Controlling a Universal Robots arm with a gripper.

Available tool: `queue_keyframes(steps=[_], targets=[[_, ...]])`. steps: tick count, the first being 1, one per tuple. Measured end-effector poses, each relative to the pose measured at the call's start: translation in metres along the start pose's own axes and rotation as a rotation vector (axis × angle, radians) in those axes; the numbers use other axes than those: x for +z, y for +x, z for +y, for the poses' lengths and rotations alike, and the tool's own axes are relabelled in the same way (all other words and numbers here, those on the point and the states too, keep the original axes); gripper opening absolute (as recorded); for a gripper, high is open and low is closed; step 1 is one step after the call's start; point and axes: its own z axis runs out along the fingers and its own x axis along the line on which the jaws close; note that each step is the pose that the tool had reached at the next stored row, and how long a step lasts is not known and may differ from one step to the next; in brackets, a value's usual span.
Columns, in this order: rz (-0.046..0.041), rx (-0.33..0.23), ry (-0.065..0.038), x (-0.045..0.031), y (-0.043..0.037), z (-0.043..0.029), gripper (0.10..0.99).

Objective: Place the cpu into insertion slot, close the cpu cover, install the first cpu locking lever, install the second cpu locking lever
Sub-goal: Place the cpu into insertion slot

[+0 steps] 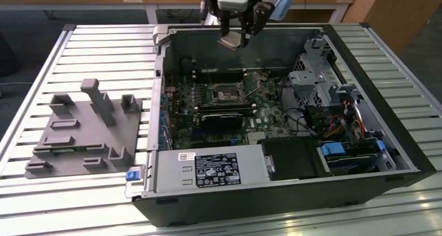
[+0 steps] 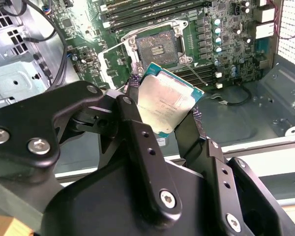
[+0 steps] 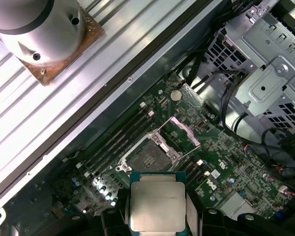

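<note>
Second wrist view: the gripper pinches the cpu by its edges, tilted, well above the bare insertion slot, with the cpu cover raised. Placement is in hand and likely calls for levelling and squaring.

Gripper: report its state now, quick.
Gripper: shut on the cpu, held in the air, not yet in the insertion slot.

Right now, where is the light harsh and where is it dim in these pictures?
In the second wrist view the cpu shines pale and the perforated panel is washed out white; in the exterior view the computer case lies shadowed inside, on the bright slatted table.
</note>
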Motion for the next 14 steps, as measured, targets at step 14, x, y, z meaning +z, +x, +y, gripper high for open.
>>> queue_keyframes(steps=[14], targets=[[-0.0101, 0.091, 0.000, 0.0007, 0.0000, 0.0000, 0.541]])
